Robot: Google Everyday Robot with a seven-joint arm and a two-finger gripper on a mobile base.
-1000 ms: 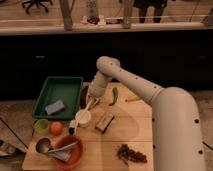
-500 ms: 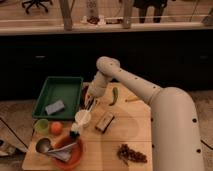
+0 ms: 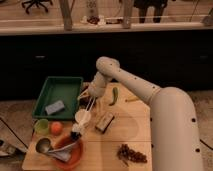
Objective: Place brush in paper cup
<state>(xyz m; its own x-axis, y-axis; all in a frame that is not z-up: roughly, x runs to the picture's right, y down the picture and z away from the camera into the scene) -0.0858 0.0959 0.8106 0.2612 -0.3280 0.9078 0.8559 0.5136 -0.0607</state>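
The brush [image 3: 86,111] is a pale thin stick slanting down to the left from my gripper, with its dark tip [image 3: 75,134] near the orange bowl's rim. My gripper [image 3: 88,99] hangs over the table just right of the green tray and is shut on the brush's upper end. The white paper cup [image 3: 82,118] stands upright right below the gripper. The brush handle crosses over the cup's mouth. I cannot tell whether it rests on the rim or hangs above it.
A green tray [image 3: 50,85] holds a blue-grey sponge [image 3: 55,106]. A light green cup [image 3: 41,126] and an orange fruit [image 3: 56,128] sit left of the paper cup. An orange bowl [image 3: 70,156] holds a metal ladle [image 3: 43,145]. Also here: a tan and dark block [image 3: 105,121], a green pepper [image 3: 115,95], a brown cluster [image 3: 130,153].
My gripper has stayed where it was. The cup and the other objects have not moved.
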